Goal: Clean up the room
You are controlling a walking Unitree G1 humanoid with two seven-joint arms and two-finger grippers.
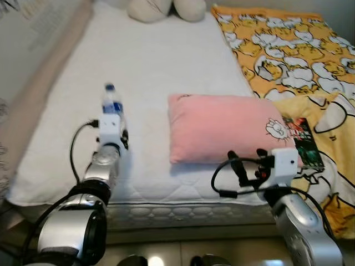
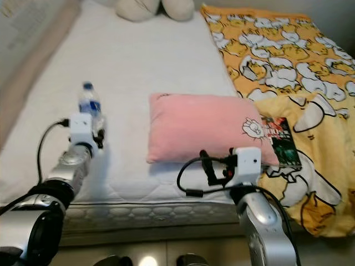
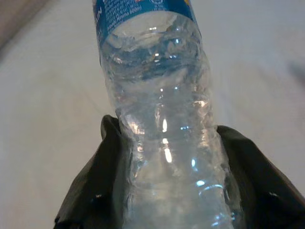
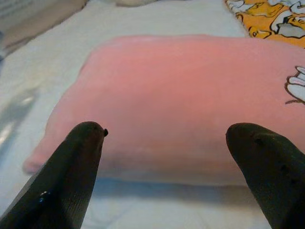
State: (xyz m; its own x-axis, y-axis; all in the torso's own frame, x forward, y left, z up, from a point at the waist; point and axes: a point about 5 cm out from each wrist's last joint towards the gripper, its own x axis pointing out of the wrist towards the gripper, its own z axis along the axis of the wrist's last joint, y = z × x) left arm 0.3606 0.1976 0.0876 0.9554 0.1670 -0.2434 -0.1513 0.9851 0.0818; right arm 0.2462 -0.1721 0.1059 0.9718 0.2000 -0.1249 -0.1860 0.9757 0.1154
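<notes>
We see a water bottle [image 1: 111,103] held upright by the left tool and a pillow [image 1: 222,127] lying in the middle of the bed. A book [image 1: 306,143] rests on the blanket [image 1: 288,50] just right of the pillow, and a plush toy [image 1: 166,8] sits at the far end.

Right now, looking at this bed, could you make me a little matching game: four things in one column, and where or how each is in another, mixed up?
Things:
1. water bottle
2. pink pillow
3. dark book
4. right tool

Places or states:
A. lies on the yellow duck blanket
B. open, facing the pillow's near edge
C. gripped by the left tool
D. lies on the white mattress, middle of the bed

Pairs: 1-C, 2-D, 3-A, 4-B
</notes>
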